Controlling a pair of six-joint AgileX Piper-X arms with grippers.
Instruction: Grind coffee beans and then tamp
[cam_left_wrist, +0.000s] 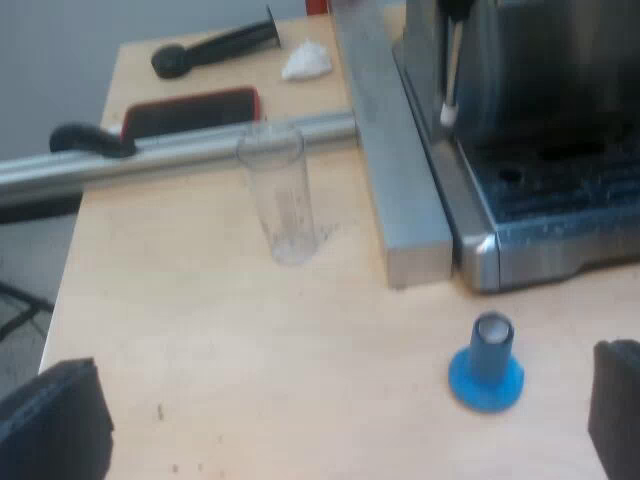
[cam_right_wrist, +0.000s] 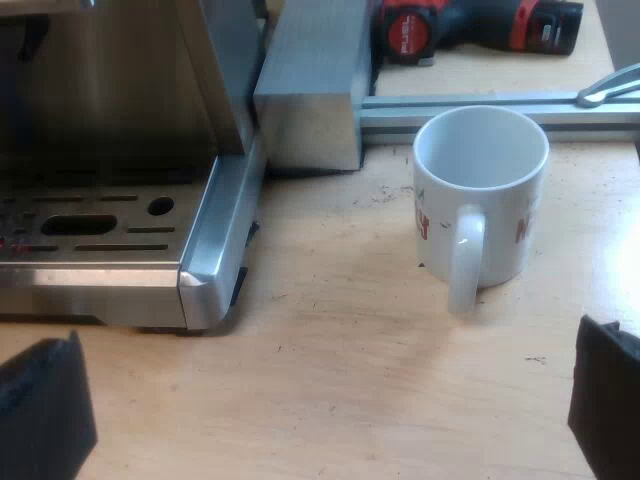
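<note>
A blue tamper (cam_left_wrist: 487, 365) stands upright on the wooden table, just off the corner of the espresso machine (cam_left_wrist: 540, 130). My left gripper (cam_left_wrist: 335, 430) hangs open above the bare wood near it, holding nothing. An empty clear measuring glass (cam_left_wrist: 278, 195) stands farther off, by a metal rail. Beside the machine's drip tray (cam_right_wrist: 100, 235) is a white mug (cam_right_wrist: 480, 190) with red print, its handle turned toward my right gripper (cam_right_wrist: 325, 420). That gripper is open and empty over the table.
A thick metal beam (cam_left_wrist: 400, 170) runs along the machine's side, and a metal rail (cam_left_wrist: 170, 150) crosses behind the glass. Beyond it lie a black-handled tool (cam_left_wrist: 215, 48), a red-edged dark slab (cam_left_wrist: 190, 110) and white crumpled paper (cam_left_wrist: 305, 60). A red and black drill (cam_right_wrist: 470, 25) lies behind the mug.
</note>
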